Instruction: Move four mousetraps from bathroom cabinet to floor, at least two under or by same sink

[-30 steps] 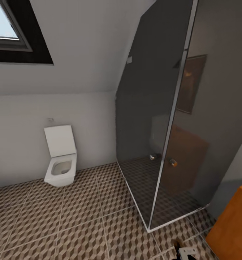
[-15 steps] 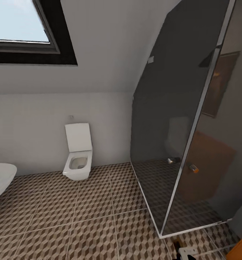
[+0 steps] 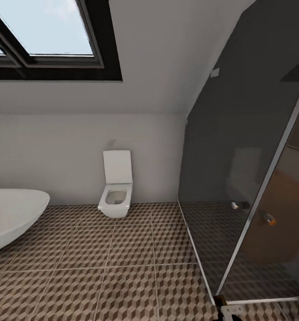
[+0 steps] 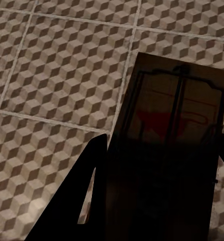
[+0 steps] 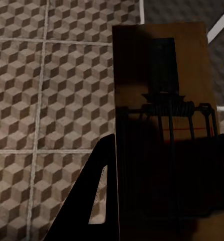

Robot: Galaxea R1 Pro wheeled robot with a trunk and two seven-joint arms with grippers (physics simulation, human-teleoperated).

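A tan mousetrap (image 4: 177, 125) with a black spring bar and a red bit sits between the dark fingers of my left gripper (image 4: 162, 150), which is shut on it above the cube-patterned bathroom floor (image 4: 57, 75). My right gripper (image 5: 167, 145) is shut on another mousetrap (image 5: 162, 85), held over the same tiles beside the shower's pale edge strip. In the head view the bathroom floor (image 3: 122, 267) spreads ahead, and the tip of my right arm (image 3: 227, 310) pokes in at the bottom edge. The cabinet and the sink are out of view.
A white square toilet (image 3: 117, 191) hangs on the far wall. The oval white bathtub (image 3: 11, 218) juts in at the left. A dark glass shower enclosure (image 3: 247, 178) with a metal frame closes off the right side. A skylight (image 3: 47, 31) is overhead.
The camera has swung left: the toilet and shower slid rightward in the picture, the bathtub came into view, and the orange cabinet left the right edge.
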